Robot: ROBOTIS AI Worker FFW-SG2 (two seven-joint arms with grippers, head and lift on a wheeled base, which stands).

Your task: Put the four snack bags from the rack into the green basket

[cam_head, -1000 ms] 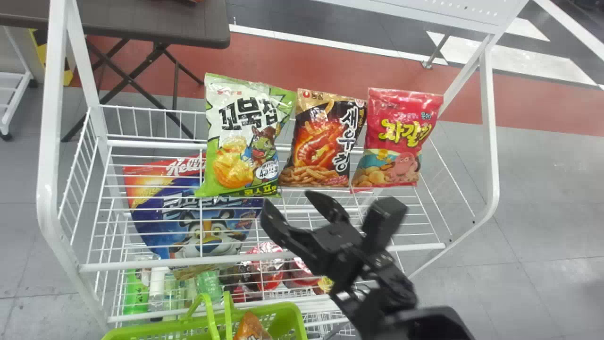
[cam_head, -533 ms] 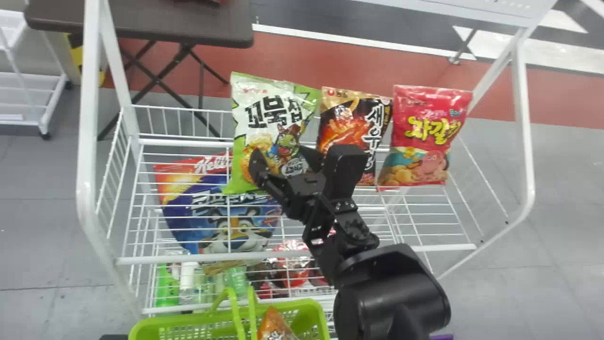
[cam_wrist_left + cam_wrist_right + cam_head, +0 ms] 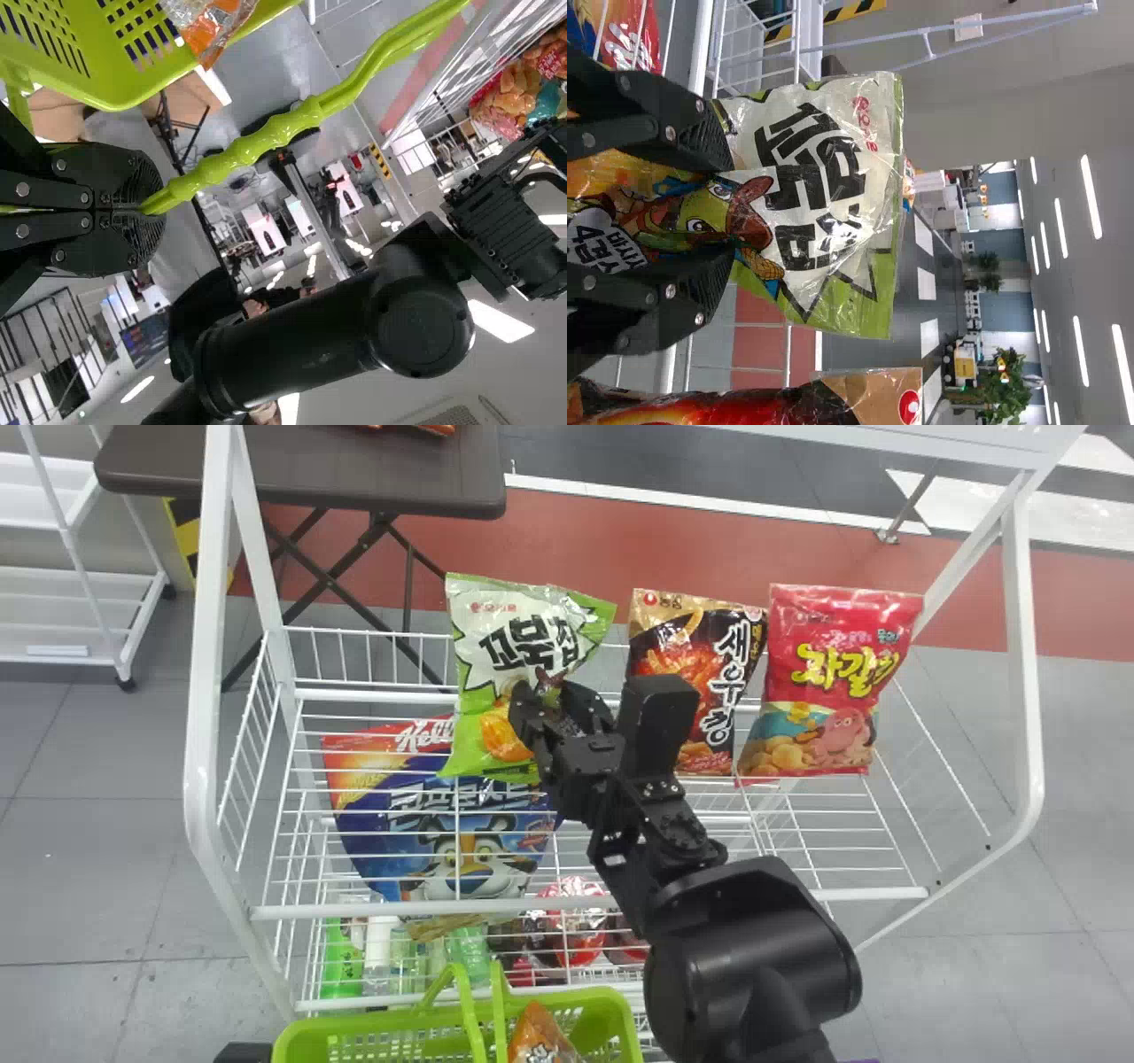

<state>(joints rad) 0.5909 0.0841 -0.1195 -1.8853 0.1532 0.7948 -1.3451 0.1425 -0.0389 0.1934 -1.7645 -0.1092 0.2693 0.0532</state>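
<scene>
My right gripper (image 3: 560, 691) is at the green-and-white snack bag (image 3: 509, 633) in the head view. In the right wrist view the fingers of my right gripper (image 3: 719, 208) pinch this bag (image 3: 824, 168) around its middle, and its sides draw in toward them. The black-and-orange bag (image 3: 695, 646) and the pink bag (image 3: 824, 673) stand upright to its right on the rack (image 3: 850, 892). An orange bag (image 3: 536, 1036) lies in the green basket (image 3: 372, 1036). My left gripper (image 3: 146, 210) is shut on the green basket handle (image 3: 275, 128).
Below the rack's top level lies a blue-and-red cereal bag (image 3: 443, 824), with bottles (image 3: 341, 961) and red packs (image 3: 576, 930) lower down. White rack posts (image 3: 205, 691) rise on both sides. A dark table (image 3: 301, 469) stands behind at the left.
My right gripper has moved forward from in front of the rack to the green-and-white bag, and its fingers have come together on it. The head view has shifted, moving the rack to the right.
</scene>
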